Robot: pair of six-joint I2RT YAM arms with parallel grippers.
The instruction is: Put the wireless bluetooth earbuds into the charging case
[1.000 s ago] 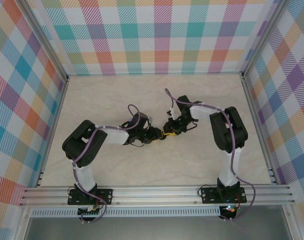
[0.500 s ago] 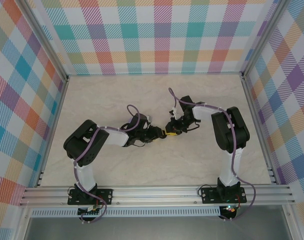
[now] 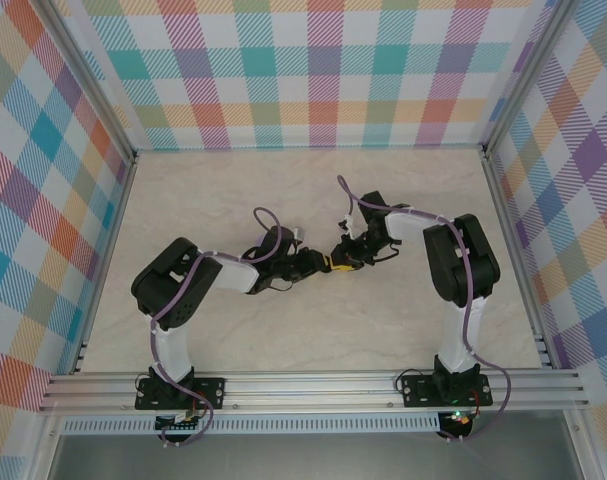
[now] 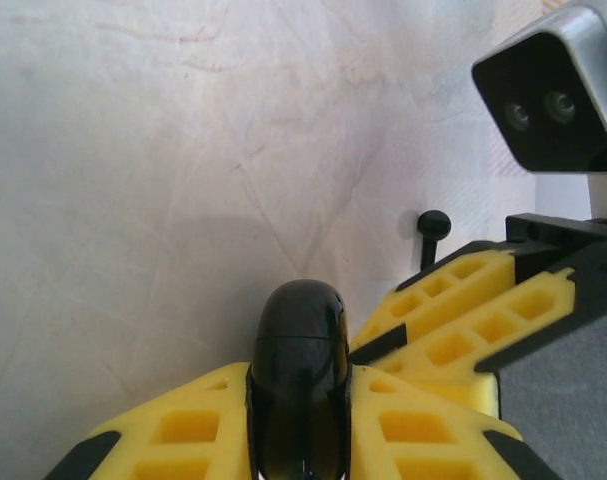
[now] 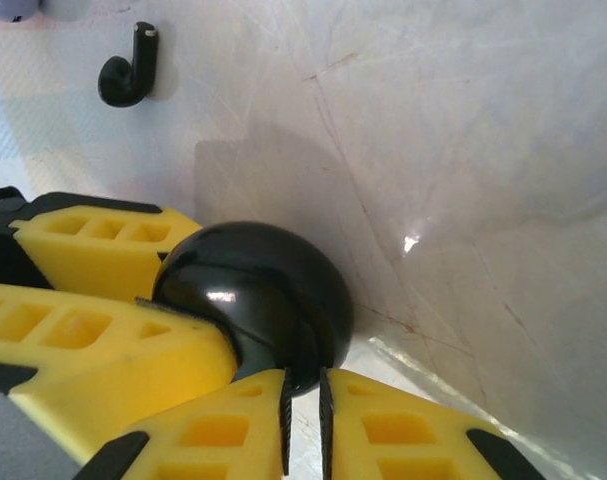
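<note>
Between the fingertips of the left gripper (image 4: 300,385) we see the charging case (image 4: 301,350), a glossy black pod clamped with its rounded end pointing forward. The right gripper (image 5: 303,390) meets it from the far side, its jaws down to a thin slit with the tips against the case's rim. We cannot tell whether they pinch a lip. The lid looks closed. One black earbud (image 5: 126,68) lies ahead and left of the right claw, beyond the case, its stem pointing away. From the left claw a second black earbud lies ahead and right, just past the other claw's fingers, so we judge the right arm nearer. The table (image 4: 133,200) around both claws is bare, with its edges well apart.
</note>
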